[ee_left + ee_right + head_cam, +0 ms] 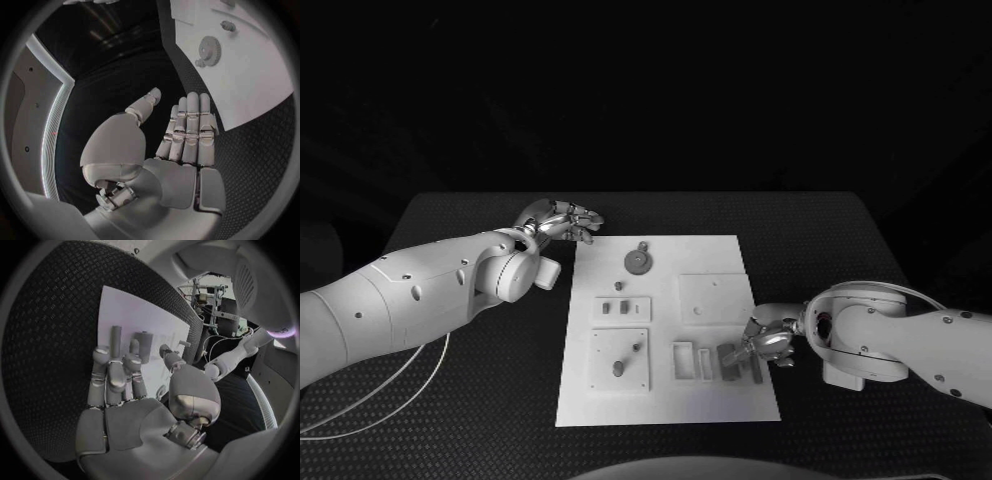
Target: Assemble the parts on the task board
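black woven-texture table, flat white board in the middle. left hand empty, fingers straight and pressed side by side, round toothed gear beyond its fingertips. right hand fingers slightly spread, tips over grey bar-shaped parts.

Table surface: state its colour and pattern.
The table is black with a fine raised diamond texture, clearest in the right wrist view.
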Robot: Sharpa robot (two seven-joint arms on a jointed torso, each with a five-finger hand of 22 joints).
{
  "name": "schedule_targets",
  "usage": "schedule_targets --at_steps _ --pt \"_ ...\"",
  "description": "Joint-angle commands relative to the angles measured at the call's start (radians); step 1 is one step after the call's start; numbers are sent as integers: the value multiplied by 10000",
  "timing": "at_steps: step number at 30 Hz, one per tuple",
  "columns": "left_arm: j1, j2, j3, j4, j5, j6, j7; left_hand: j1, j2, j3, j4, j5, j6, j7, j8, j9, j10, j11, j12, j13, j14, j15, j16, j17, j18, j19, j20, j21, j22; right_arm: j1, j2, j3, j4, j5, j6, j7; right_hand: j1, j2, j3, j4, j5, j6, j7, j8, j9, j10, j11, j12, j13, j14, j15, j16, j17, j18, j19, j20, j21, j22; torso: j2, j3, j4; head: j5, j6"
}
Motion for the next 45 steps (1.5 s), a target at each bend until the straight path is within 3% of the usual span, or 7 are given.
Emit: schedule_targets --at_steps 1,10,32,36,41,45 --pt "8 -5 1 86 42 153 34 -92 5 -24 52 11 -33 -27 46 9 -47 33 -62 13 53 21 -49 17 -30 -41 17 40 6 -97 146 -19 -64 -469 -297 -240 -66 12 21 -49 -27 -131 53 -90 -31 -15 91 -27 23 38 -40 -8 -2 143 -43 -28 27 19 7 21 14 24 -53" --pt "8 -18 -4 159 42 157 33 -117 -5 -35 64 12 -39 -23 41 6 -72 45 -80 19 55 21 -58 28 -30 -41 17 41 6 -243 449 -22 -216 -776 -803 -378 -107 -34 55 -129 -27 -235 121 -229 -89 -40 160 -11 75 -14 25 -14 -25 143 -65 -12 20 48 8 18 3 97 -111" --pt "10 -21 -8 243 45 136 -28 -166 -32 -50 97 12 -99 44 3 -12 -113 62 -114 40 58 21 -82 56 -26 -46 15 40 7 -444 1044 -110 -512 -750 -941 -636 -137 264 130 -433 -27 -355 234 -488 -239 -123 275 -27 153 -188 144 -42 -126 143 -158 54 -7 122 5 2 4 142 -162" --pt "10 -23 -8 247 45 147 -40 -168 -41 -50 99 12 -114 62 -6 -17 -127 67 -123 43 60 20 -87 63 -25 -46 15 40 7 -444 1059 -114 -523 -745 -948 -640 -67 561 117 -756 -27 -312 248 -534 -277 -124 288 -26 180 -202 163 -45 -111 143 -170 81 3 162 3 -1 -3 130 -150" --pt "10 -32 -8 253 45 136 -48 -167 -45 -49 100 12 -123 73 -11 -19 -135 71 -129 46 63 19 -89 68 -24 -44 13 41 7 -444 1021 -115 -518 -719 -996 -632 87 1222 64 -1524 -28 -195 239 -565 -309 -102 283 -31 211 -173 168 -57 -43 143 -168 126 12 212 -1 6 3 152 -161" --pt "10 -41 -9 249 45 117 -50 -165 -45 -47 100 12 -123 76 -12 -19 -138 72 -131 47 64 18 -90 70 -23 -43 13 42 8 -442 934 -115 -466 -492 -1121 -611 539 1617 129 -1632 -26 -114 214 -552 -304 -77 262 -28 226 -201 156 -62 -81 143 -200 123 25 250 2 8 -8 161 -160"
